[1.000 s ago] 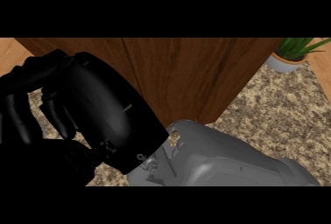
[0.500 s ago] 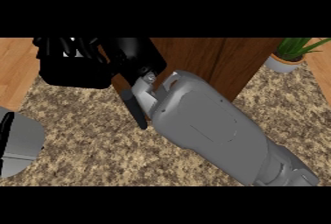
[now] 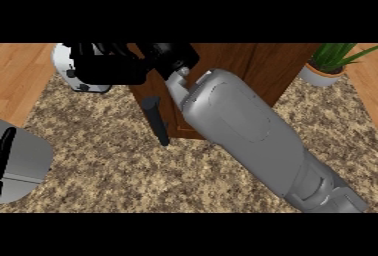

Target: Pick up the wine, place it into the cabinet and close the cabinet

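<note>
Speckled stone tabletop (image 3: pixel 111 175) fills the view, and right across it runs the big grey right forearm (image 3: pixel 251 130), coming in from the lower right corner and slanting up to the top centre. Behind it stands the dark wooden cabinet (image 3: pixel 251 60), its front facing down the view. At the lower left edge sits the left forearm (image 3: pixel 26 165), grey, low and well apart from the action. Up top, the black right hand (image 3: pixel 118 70) is at the cabinet's left front corner, bunched into one dark mass, and I cannot tell whether it is apart, together or clamped on anything. Off to the upper right, a potted plant (image 3: pixel 321 75) stands beside the cabinet. Now the wine: a pale rounded thing (image 3: pixel 65 62) pokes out past the hand at the top left, touching it, but I cannot tell whether that is the bottle.
</note>
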Robot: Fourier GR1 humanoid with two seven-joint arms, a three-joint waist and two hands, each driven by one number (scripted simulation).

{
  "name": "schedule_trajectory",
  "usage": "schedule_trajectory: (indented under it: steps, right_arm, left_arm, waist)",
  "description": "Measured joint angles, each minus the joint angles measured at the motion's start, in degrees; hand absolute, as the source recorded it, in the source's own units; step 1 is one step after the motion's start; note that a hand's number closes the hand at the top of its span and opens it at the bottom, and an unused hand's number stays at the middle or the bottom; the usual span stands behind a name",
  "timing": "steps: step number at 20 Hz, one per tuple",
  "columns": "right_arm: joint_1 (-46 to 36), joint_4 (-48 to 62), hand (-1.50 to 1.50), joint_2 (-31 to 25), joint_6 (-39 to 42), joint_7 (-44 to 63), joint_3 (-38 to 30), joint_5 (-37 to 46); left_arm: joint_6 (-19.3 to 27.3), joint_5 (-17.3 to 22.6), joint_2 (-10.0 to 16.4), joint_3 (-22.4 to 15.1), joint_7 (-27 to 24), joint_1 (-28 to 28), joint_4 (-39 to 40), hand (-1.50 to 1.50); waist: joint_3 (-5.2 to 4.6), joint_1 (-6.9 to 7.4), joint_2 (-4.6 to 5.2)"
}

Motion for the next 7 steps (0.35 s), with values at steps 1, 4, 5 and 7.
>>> schedule_trajectory:
  steps: [1, 4, 5, 7]
  right_arm:
    - [0.01, 0.38, 1.5, -0.21, 0.41, -0.48, 0.0, 0.21]
    - [0.08, 1.51, 1.5, -0.83, 1.4, -2.46, 0.18, 1.12]
    - [0.33, 1.71, 1.5, -1.08, 1.86, -3.72, 0.34, 1.53]
    - [0.26, 2.05, 1.5, -1.32, 2.34, -4.09, 0.43, 1.88]
  left_arm:
    - [-0.02, 0.01, 0.0, 0.1, 0.2, -0.05, -0.09, -1.5]
    - [0.21, -0.83, -0.44, -0.69, 0.35, -0.19, -0.28, -1.5]
    - [0.37, -0.86, -0.29, -0.4, 0.57, -0.67, -0.47, -1.5]
    - [0.95, -1.1, -0.35, -0.58, 1.18, -1.11, -0.81, -1.5]
  waist:
    - [-0.04, 0.07, -0.11]
    - [-0.08, 0.35, -0.38]
    - [-0.17, 0.41, -0.49]
    - [-0.1, 0.36, -0.56]
